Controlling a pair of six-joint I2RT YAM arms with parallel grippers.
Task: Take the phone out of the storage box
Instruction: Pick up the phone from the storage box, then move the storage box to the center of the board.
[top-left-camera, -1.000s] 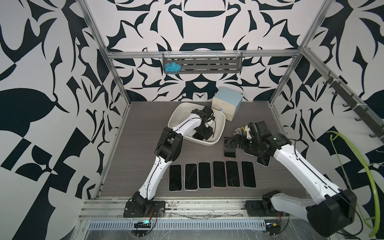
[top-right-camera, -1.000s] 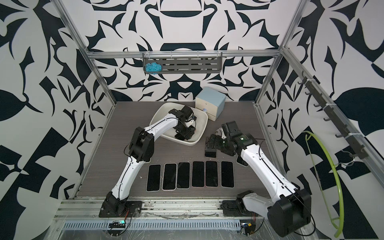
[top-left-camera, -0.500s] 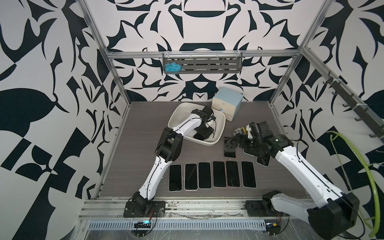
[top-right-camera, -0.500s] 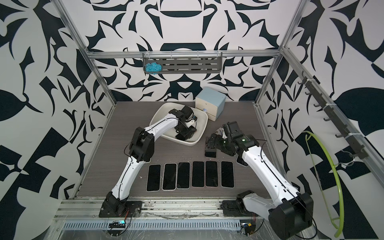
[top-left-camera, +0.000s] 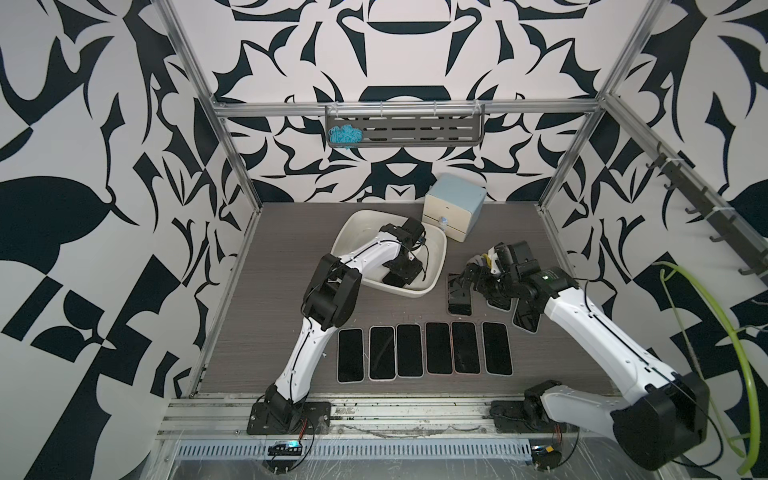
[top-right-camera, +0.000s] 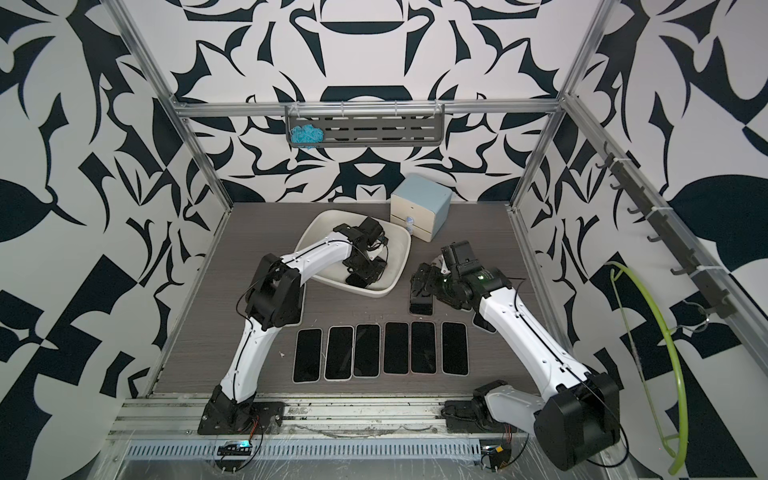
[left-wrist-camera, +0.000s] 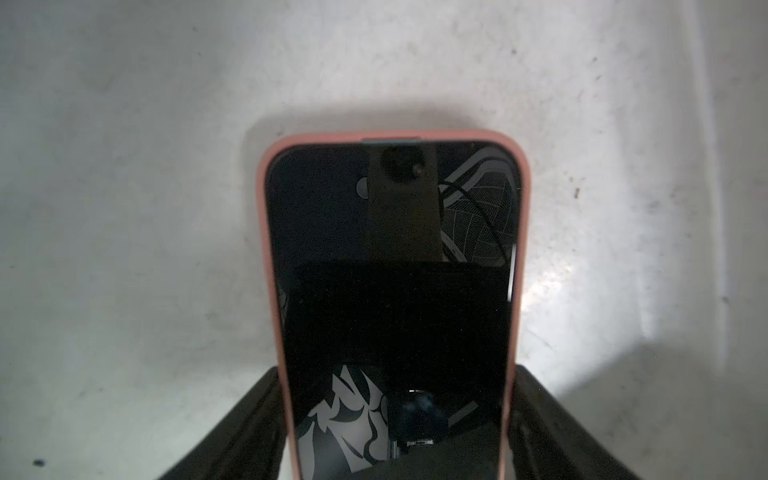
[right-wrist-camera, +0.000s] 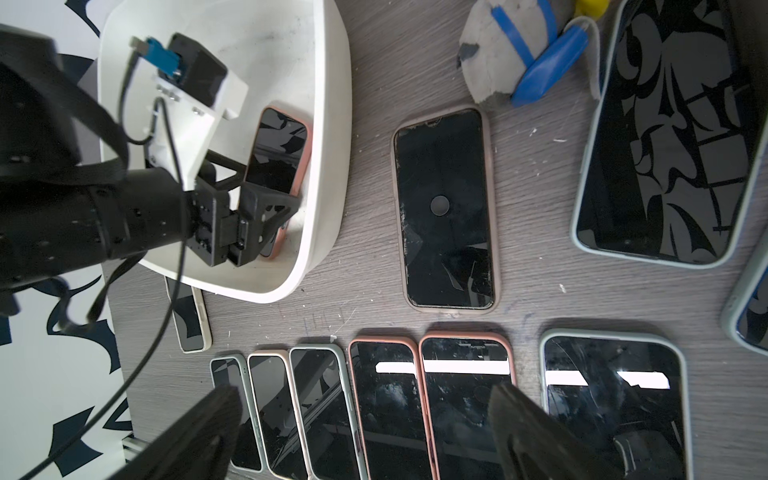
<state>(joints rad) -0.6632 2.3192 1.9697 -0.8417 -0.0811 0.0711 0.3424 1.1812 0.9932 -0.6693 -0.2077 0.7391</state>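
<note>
Left end effector (left-wrist-camera: 397, 399) newly clamped on pink-cased phone (left-wrist-camera: 390, 249), inside storage box (right-wrist-camera: 332, 124); right end effector (right-wrist-camera: 365, 415) apart

Both top views are bright, even and sharp, bowing at the edges. The left wrist view is bright and grainy; the phone (left-wrist-camera: 395, 291) shadows the storage box (left-wrist-camera: 124, 208) floor. White glare strips cross the row of phones (right-wrist-camera: 465, 415) in the right wrist view.
</note>
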